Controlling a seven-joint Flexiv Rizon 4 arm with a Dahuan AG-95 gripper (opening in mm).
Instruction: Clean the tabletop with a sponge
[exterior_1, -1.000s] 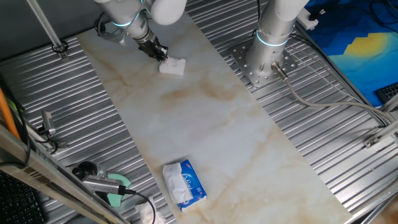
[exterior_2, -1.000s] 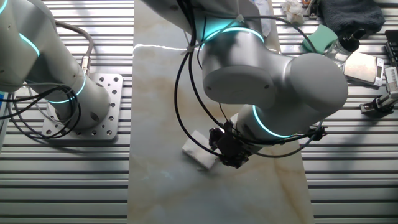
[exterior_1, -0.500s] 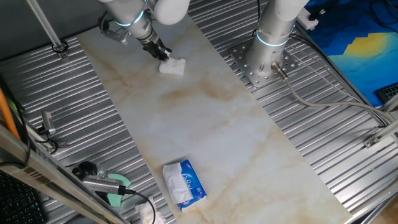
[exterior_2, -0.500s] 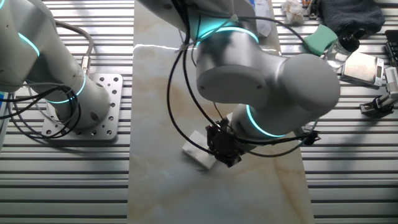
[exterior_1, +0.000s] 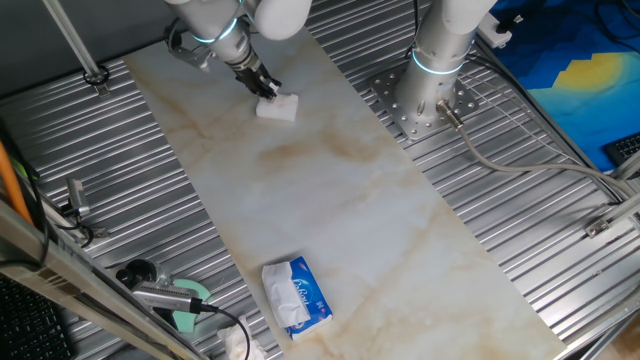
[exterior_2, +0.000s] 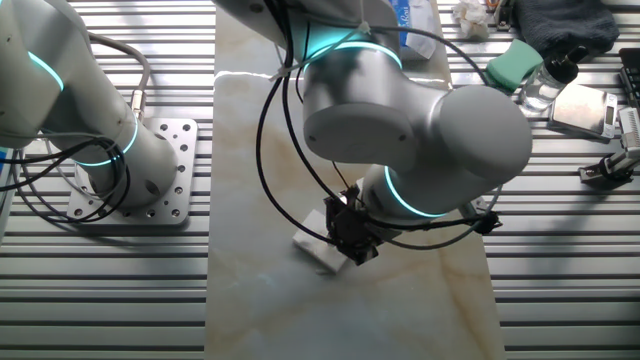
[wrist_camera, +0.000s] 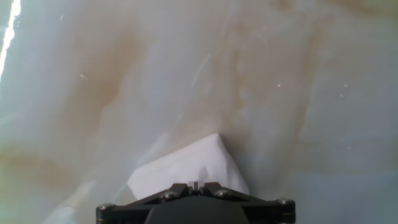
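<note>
The sponge is a small white block lying on the far left part of the white marble tabletop. My gripper is down at the sponge's edge, its jaws drawn together on it. In the other fixed view the sponge sticks out to the left of the gripper. In the hand view the sponge lies flat on the tabletop just ahead of the gripper, whose fingertips are hidden.
A blue-and-white tissue pack lies near the slab's near end. A second arm's base stands on the ribbed metal beside the slab. Tools and a green object sit at the lower left.
The arm has shifted a little toward the sponge, and the wrist has turned. The sponge has stayed nearly in place.
</note>
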